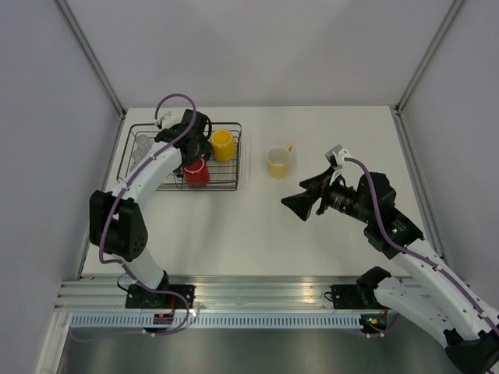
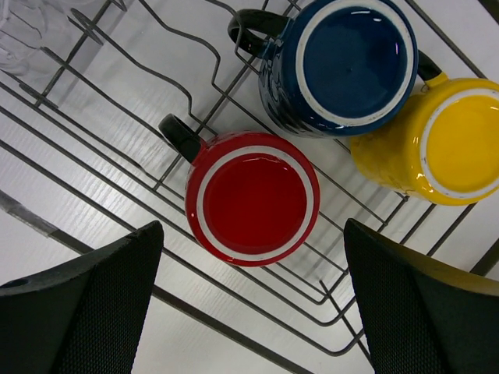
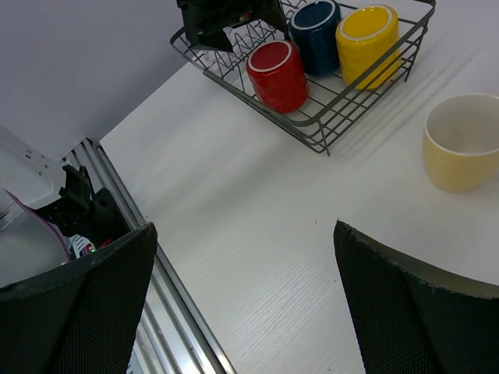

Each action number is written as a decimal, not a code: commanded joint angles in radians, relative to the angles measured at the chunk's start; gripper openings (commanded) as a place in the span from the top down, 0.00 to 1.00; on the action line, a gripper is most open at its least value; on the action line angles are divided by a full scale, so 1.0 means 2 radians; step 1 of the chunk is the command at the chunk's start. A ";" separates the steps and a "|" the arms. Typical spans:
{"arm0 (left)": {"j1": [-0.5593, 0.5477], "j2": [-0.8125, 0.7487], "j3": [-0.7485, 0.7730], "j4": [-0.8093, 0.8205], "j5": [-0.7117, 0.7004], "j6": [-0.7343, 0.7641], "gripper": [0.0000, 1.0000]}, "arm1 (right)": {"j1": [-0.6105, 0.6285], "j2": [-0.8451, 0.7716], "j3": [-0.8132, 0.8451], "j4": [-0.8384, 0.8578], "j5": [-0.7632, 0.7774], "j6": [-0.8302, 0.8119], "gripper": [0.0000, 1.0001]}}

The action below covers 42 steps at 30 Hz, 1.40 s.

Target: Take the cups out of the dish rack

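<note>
The black wire dish rack (image 1: 226, 184) stands at the far left of the table. In it, upside down, are a red mug (image 2: 252, 195), a dark blue mug (image 2: 343, 62) and a bright yellow mug (image 2: 437, 140). Clear glass tumblers (image 1: 142, 146) sit at the rack's left end. My left gripper (image 2: 253, 312) is open and hovers above the rack, over the red mug, touching nothing. A pale cream mug (image 1: 278, 161) stands upright on the table right of the rack. My right gripper (image 1: 300, 204) is open and empty above mid-table, near-right of the cream mug (image 3: 464, 140).
The rack (image 3: 327, 125) with the red mug (image 3: 278, 75) and my left gripper (image 3: 222, 19) shows in the right wrist view. A metal rail (image 3: 156, 265) runs along the table's near edge. Grey walls close in the left, far and right sides.
</note>
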 commanded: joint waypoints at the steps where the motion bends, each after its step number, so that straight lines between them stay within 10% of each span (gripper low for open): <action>1: 0.000 0.017 0.026 -0.006 0.013 -0.015 0.00 | -0.002 -0.003 -0.003 -0.001 -0.014 -0.007 0.02; 34: 0.013 0.119 0.015 0.024 0.027 -0.015 0.01 | -0.001 0.002 -0.023 0.013 -0.070 -0.024 0.02; 37: 0.014 0.119 0.013 0.031 0.030 -0.011 0.10 | -0.001 0.001 -0.023 0.014 -0.074 -0.023 0.02; 42: 0.013 0.111 0.010 0.034 0.039 -0.005 0.54 | 0.000 0.001 -0.023 0.014 -0.074 -0.023 0.02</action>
